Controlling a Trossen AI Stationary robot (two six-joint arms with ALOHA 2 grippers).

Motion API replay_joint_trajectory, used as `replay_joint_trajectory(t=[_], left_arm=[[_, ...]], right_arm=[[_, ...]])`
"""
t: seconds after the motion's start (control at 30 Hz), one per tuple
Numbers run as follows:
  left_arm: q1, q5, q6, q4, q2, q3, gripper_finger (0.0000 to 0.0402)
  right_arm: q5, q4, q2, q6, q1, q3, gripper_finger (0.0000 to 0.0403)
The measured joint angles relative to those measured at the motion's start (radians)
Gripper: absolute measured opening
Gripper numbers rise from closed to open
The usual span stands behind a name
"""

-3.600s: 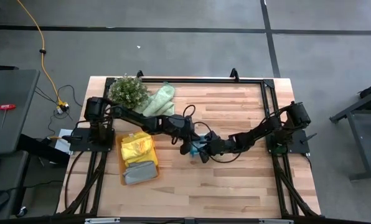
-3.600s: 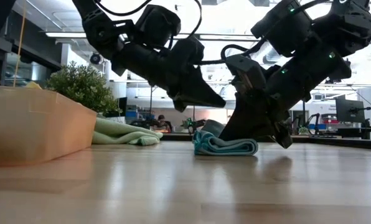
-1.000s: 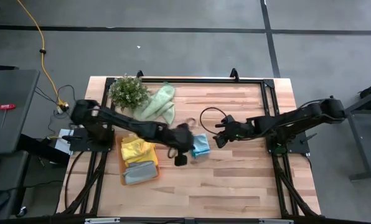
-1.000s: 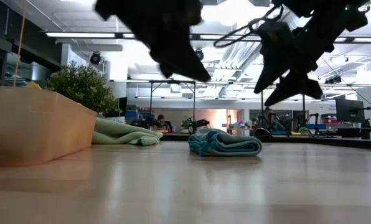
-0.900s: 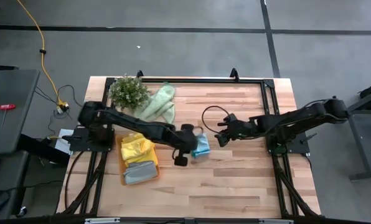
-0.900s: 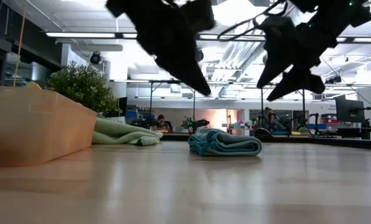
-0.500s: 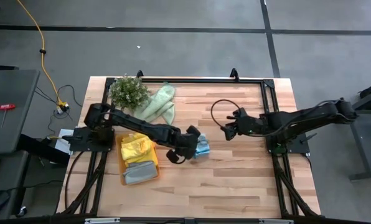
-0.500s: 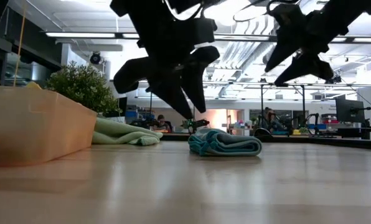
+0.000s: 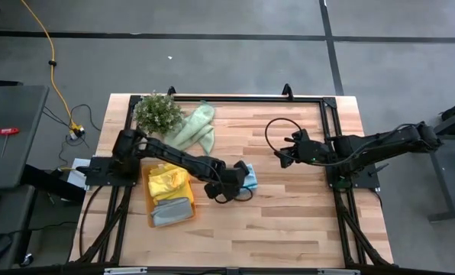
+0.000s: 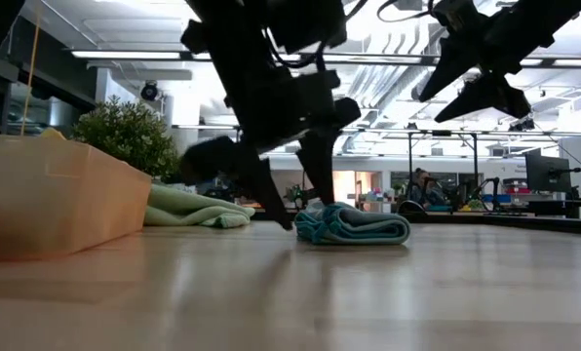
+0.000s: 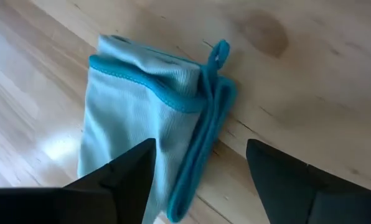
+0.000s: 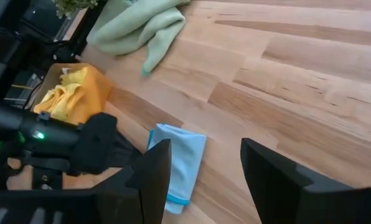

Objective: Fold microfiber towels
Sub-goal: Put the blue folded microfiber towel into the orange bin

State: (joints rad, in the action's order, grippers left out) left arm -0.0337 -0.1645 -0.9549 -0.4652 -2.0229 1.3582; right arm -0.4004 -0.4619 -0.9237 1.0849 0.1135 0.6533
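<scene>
From above, the left gripper (image 9: pixel 231 186) sits low over the middle of the wooden table (image 9: pixel 288 221), its fingers spread wide at the edge of the folded light blue towel (image 9: pixel 249 178), which lies just off the gripper's two o'clock side; nothing is clamped between the fingers. The orange tray (image 9: pixel 153 200) lies toward nine o'clock from that towel, holding a yellow towel (image 9: pixel 169 182) and, toward six o'clock of it, a grey towel (image 9: pixel 172 211). A loose pale green towel (image 9: pixel 197 126) lies toward eleven o'clock, right beside the small plant (image 9: pixel 158 112). The right gripper (image 9: pixel 282 157) hangs toward three o'clock of the blue towel, well apart from it, fingers parted and empty. At table height, the left gripper (image 10: pixel 283 200) straddles the near end of the blue towel (image 10: pixel 354 225), fingertips down at the tabletop (whether they actually press the cloth cannot be told), while the right gripper (image 10: pixel 446 83) hovers high above. The left wrist camera shows both dark fingers (image 11: pixel 123 174) set far apart with the blue towel (image 11: pixel 145 118) lying flat between and beyond them, its darker teal hem (image 11: pixel 204 130) and a small hanging loop facing outward. The right wrist camera looks past open, empty fingers (image 12: pixel 151 168) at the blue towel (image 12: pixel 182 155), the green towel (image 12: pixel 142 25) and the tray (image 12: pixel 95 93).
</scene>
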Motion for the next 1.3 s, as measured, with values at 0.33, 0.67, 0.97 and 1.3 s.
replay_joint_trajectory(t=[0.33,0.67,0.97,1.3], left_arm=[[0.042,0.014,0.001,0.087,-0.057,0.004,0.0239],[0.058,0.022,-0.064,0.076,-0.09,0.005,0.0156],[0.074,-0.035,0.177,0.113,-0.099,0.022,0.0023],[0.14,0.097,0.428,-0.17,0.099,0.105,0.0023]], right_arm=[[-0.007,-0.005,0.0,0.037,0.0,0.0,0.0185],[-0.007,0.003,0.0,0.04,0.0,0.0,0.0185],[-0.015,0.003,0.0,0.037,0.0,0.0,0.0185],[-0.021,0.006,-0.001,0.033,0.0,0.0,0.0185]])
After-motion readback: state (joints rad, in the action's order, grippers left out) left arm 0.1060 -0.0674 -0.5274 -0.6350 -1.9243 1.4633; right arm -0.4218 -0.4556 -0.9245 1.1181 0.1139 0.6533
